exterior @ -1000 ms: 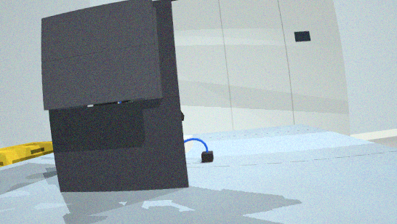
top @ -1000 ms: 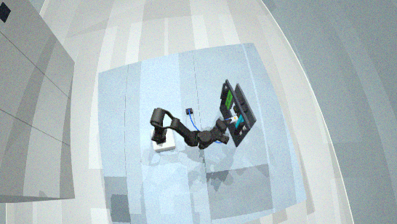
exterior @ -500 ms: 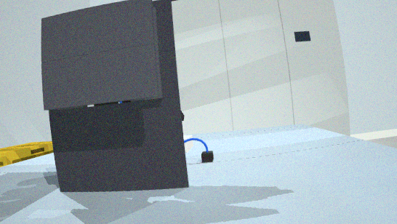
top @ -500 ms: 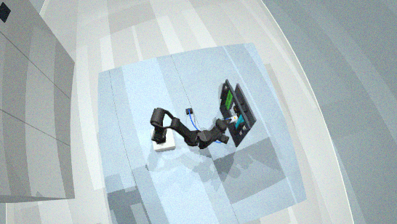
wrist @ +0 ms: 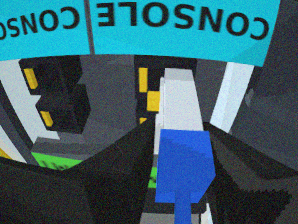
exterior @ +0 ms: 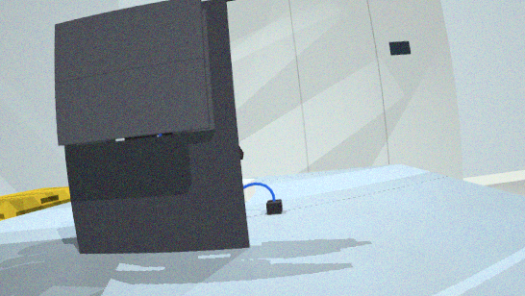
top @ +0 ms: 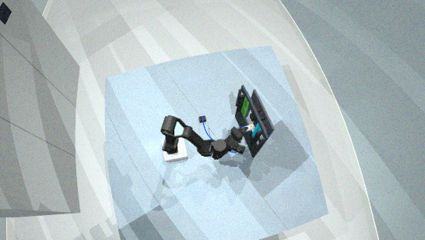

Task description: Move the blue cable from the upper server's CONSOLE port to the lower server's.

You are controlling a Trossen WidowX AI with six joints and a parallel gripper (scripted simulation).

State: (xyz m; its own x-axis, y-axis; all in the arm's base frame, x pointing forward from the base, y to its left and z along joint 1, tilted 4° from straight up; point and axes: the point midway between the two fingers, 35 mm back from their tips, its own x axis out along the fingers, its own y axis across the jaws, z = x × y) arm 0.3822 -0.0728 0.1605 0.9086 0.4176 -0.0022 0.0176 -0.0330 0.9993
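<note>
One black claw (top: 245, 129) (wrist: 176, 128), clenched on a plug (wrist: 184, 150), blue with a pale front, at a port below a turquoise CONSOLE label (wrist: 185, 30); full seating cannot be told. One blue cable (top: 206, 132) (exterior: 257, 184) (wrist: 183, 210), running from the plug. One small black block (top: 204, 119) (exterior: 274, 207), at the cable's other end, on the table (top: 187, 206) (exterior: 385, 231), left of the dark server stand (top: 268, 122) (exterior: 216, 211) from above.

Matt dark metal-looking server housing (top: 254, 117) (exterior: 135, 86); smooth plastic-looking blue plug boot (wrist: 184, 162).

Yellow object (exterior: 34, 199) at the lower left of the exterior view, dark rectangle (exterior: 400, 48) on the pale wall (exterior: 337, 96), upper right.
</note>
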